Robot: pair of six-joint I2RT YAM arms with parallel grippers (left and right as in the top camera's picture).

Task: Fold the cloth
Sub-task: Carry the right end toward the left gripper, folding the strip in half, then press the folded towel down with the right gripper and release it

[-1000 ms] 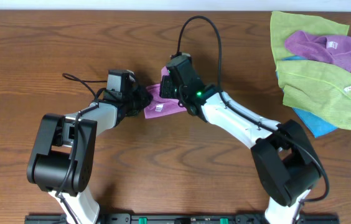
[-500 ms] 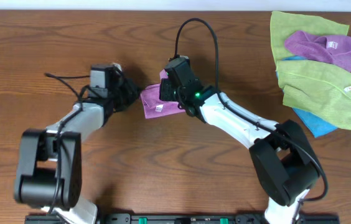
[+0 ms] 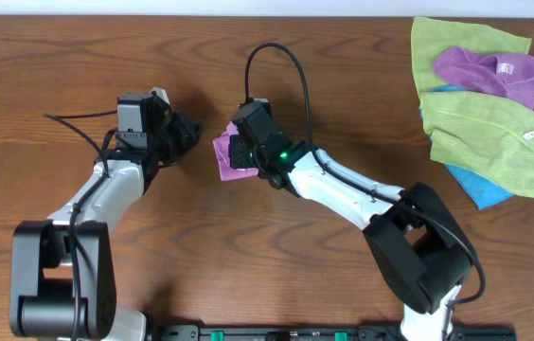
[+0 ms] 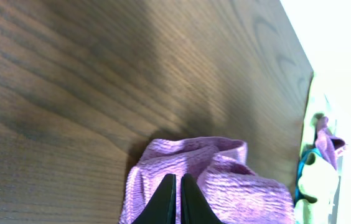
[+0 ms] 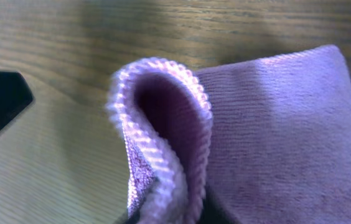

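Note:
The small purple cloth [image 3: 226,154] lies bunched on the wooden table between the two arms. My right gripper [image 3: 240,152] is starting to open at a folded edge of it; the right wrist view shows the cloth [image 5: 275,137] curling up in a loop into the jaws [image 5: 169,211]. My left gripper [image 3: 189,131] is to the left of the cloth, a short gap away. In the left wrist view its fingers [image 4: 175,180] are pressed together with nothing between them, pointing at the cloth [image 4: 238,180].
A pile of other cloths sits at the back right: green ones [image 3: 494,133], a purple one [image 3: 489,68] and a blue one [image 3: 480,187]. The pile shows at the far edge of the left wrist view [image 4: 315,162].
My left gripper has pulled back to the left, away from the cloth. My right gripper has moved left with the cloth's edge in it, folding that edge over to the left.

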